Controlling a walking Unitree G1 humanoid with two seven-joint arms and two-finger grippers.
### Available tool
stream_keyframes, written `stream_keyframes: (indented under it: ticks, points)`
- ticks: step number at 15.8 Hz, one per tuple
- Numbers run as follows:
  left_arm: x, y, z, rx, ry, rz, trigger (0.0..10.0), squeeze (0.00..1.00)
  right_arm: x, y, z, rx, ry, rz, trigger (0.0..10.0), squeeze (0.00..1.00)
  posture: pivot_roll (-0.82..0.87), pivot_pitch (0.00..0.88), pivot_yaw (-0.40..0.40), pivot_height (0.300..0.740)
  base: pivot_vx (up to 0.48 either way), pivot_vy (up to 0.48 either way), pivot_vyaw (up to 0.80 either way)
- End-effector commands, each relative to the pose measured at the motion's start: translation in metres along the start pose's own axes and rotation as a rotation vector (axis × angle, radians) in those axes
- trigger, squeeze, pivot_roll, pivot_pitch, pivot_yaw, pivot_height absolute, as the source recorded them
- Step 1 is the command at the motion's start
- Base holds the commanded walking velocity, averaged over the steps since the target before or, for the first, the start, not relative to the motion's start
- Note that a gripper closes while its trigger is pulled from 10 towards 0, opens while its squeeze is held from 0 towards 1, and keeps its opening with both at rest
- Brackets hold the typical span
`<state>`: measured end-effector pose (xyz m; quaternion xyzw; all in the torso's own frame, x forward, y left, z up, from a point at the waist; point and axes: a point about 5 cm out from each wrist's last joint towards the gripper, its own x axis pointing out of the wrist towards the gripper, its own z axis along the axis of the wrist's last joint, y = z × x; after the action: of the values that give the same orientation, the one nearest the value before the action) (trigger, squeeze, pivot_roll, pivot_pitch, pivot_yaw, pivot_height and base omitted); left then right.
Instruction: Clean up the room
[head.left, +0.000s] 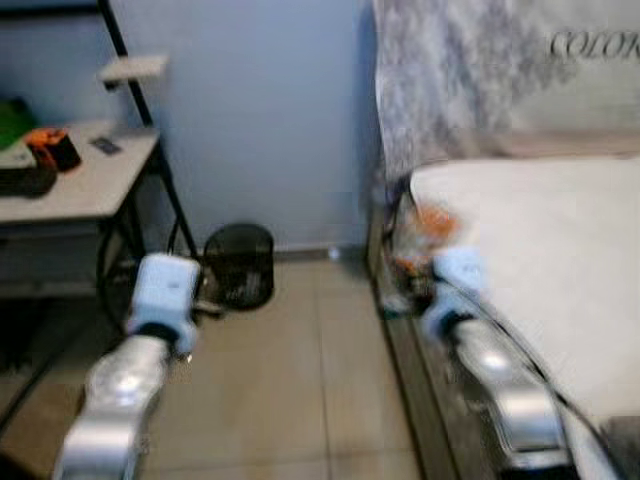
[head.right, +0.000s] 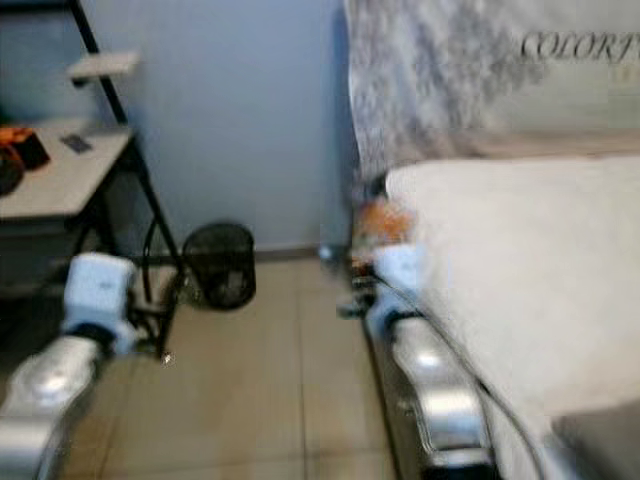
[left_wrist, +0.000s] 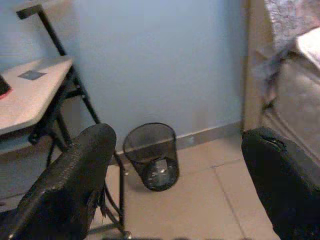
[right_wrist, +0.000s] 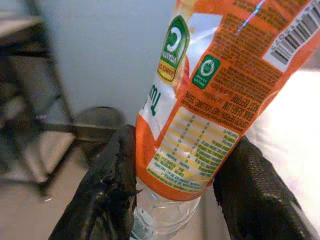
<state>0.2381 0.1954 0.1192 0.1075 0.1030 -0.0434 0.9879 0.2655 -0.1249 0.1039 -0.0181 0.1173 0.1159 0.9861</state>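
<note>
My right gripper (right_wrist: 175, 195) is shut on a clear plastic bottle with an orange label (right_wrist: 215, 95); both black fingers (right_wrist: 107, 190) press its sides. In the left eye view the bottle (head.left: 425, 240) hangs beside the bed's edge, ahead of my right arm. A black mesh waste bin (head.left: 240, 265) stands on the tiled floor against the blue wall, between a desk and the bed. My left gripper (left_wrist: 175, 185) is open, its fingers spread wide with nothing between them, and the waste bin (left_wrist: 152, 155) lies ahead of it.
A white desk (head.left: 80, 185) on a black metal frame stands at the left, with dark and orange items on top. A bed (head.left: 540, 250) with a white cover and a patterned cloth over its headboard is on the right. Beige floor tiles (head.left: 290, 380) lie between them.
</note>
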Motion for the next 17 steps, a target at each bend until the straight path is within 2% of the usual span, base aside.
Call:
stream_keyframes:
  ticks: [1,14,17]
  points:
    - [0.0021,-0.0069,0.0047,0.001,-0.021,-0.027,10.0,0.0,-0.0031,-0.0117,-0.0022,0.006,0.016,-0.041,10.0,0.0,-0.08,0.0,0.055,0.74,0.322,0.0,0.0]
    - [0.0015,-0.0065,0.0041,-0.011,-0.02,-0.025,10.0,0.0,-0.0031,-0.01,-0.0007,-0.043,0.009,-0.025,10.0,0.0,-0.06,0.0,0.042,0.74,0.329,0.0,0.0]
    - [0.0031,-0.0078,0.0057,-0.001,-0.025,-0.034,10.0,0.0,-0.0023,-0.0124,-0.0008,-0.05,0.01,-0.03,10.0,0.0,-0.06,0.0,0.041,0.74,0.331,0.0,0.55]
